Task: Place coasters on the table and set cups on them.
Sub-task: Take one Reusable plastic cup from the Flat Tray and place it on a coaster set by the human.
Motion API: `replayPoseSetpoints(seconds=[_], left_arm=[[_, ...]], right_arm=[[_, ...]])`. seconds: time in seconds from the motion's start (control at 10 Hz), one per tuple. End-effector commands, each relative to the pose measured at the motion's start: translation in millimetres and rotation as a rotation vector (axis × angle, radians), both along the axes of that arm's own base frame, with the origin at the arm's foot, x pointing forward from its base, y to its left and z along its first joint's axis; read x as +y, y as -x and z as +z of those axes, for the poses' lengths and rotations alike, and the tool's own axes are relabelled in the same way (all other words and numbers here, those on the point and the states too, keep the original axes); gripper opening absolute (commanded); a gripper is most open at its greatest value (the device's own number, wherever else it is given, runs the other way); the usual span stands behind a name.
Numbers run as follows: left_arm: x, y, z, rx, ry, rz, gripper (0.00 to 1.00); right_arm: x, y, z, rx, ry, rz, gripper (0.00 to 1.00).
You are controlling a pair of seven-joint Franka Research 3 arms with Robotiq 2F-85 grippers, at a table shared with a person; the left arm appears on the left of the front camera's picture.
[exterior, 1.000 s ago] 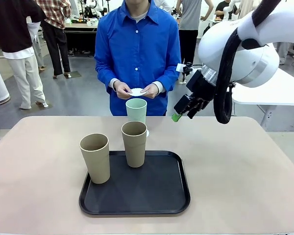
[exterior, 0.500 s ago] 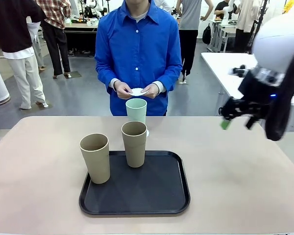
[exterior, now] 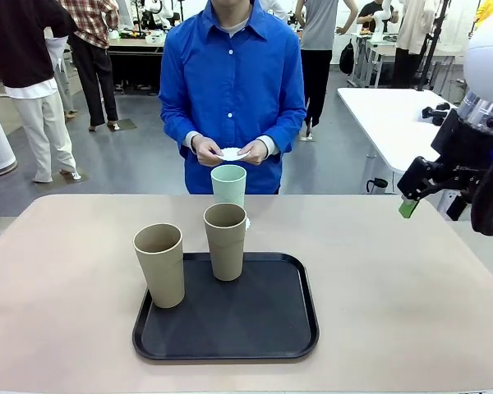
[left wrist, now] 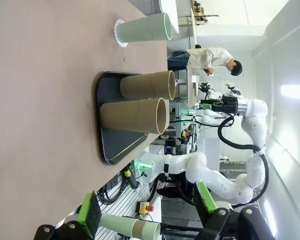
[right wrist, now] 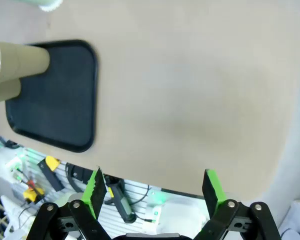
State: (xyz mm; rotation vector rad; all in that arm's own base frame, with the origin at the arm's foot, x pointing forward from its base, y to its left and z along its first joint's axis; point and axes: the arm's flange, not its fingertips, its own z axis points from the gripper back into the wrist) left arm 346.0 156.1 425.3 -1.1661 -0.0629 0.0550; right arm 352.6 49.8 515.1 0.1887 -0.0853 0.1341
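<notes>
Even, diffuse overhead light filled the front view, and the large beige-tan matte tabletop (exterior: pixel 394 287) was bright with no glare. The tall tan-brown tapered cups (exterior: pixel 160 263) threw only short, soft shadows onto the black rounded rectangular tray (exterior: pixel 271 320), which carried a faint sheen. The white glossy table (exterior: pixel 386 115) behind looked nearly washed out. That view was sharp throughout. In the left wrist view the pale wall (left wrist: pixel 290 130) was overexposed around a blown-out light strip, and straight lines bowed toward the edges. The right wrist view was softer, perhaps slightly out of focus, and the cups at its left edge looked stretched by the wide lens.
</notes>
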Motion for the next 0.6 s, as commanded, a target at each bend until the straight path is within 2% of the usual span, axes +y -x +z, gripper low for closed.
replayPoseSetpoints(seconds=[0.0,0.1,0.2,0.3,0.5], left_arm=[[1,1,2,-0.008,0.004,0.002,1.00],[1,1,2,-0.008,0.004,0.002,1.00],[1,1,2,-0.008,0.004,0.002,1.00],[1,1,2,-0.008,0.004,0.002,1.00],[1,1,2,-0.008,0.004,0.002,1.00]], right_arm=[[-57,-3,-10,-0.041,-0.342,0.115,1.00],[-106,0,-9,-0.095,-0.575,0.156,1.00],[-152,0,-16,-0.125,-0.752,0.143,1.00],[-189,-1,-32,-0.141,-0.881,0.106,1.00],[-228,-2,-71,-0.178,-1.068,0.102,1.00]])
